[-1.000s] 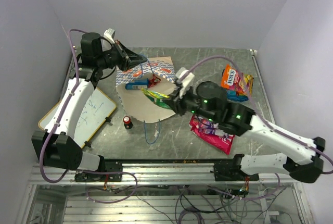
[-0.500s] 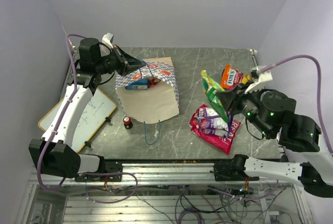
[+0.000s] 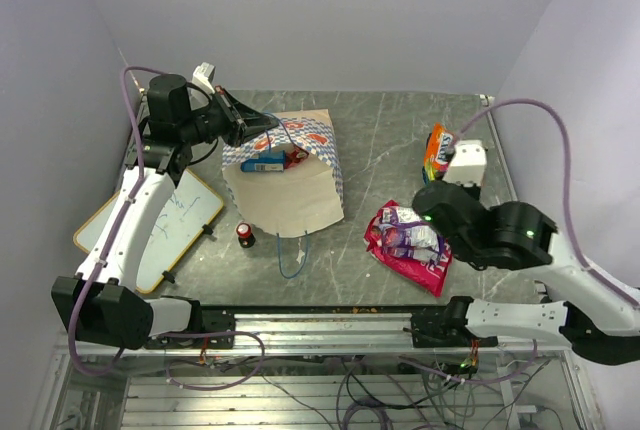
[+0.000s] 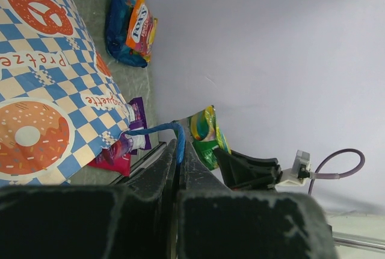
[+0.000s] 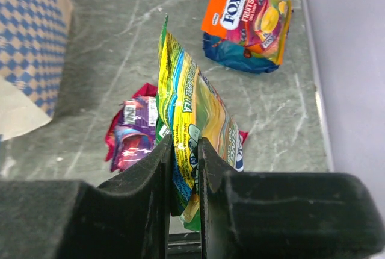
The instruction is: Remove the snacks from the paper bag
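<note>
The right gripper (image 5: pixel 182 150) is clamped on a shiny green-and-yellow snack packet (image 5: pixel 192 108), upright at the centre of its wrist view, in front of purple-white and pink packets (image 5: pixel 135 132). At the top view's upper left, the left gripper (image 4: pixel 178 150) pinches the thin blue cord handle (image 4: pixel 156 129) of the cream checkered paper bag (image 3: pixel 290 200); a blue packet (image 3: pixel 262 163) lies in its mouth

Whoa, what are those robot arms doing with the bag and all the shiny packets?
They are emptying snacks out of the paper bag. The left gripper pinches the bag's blue cord handle. The right gripper is shut on a green packet, held above a pink packet and a purple packet on the table. An orange packet lies farther off. A blue packet is inside the bag.
</note>
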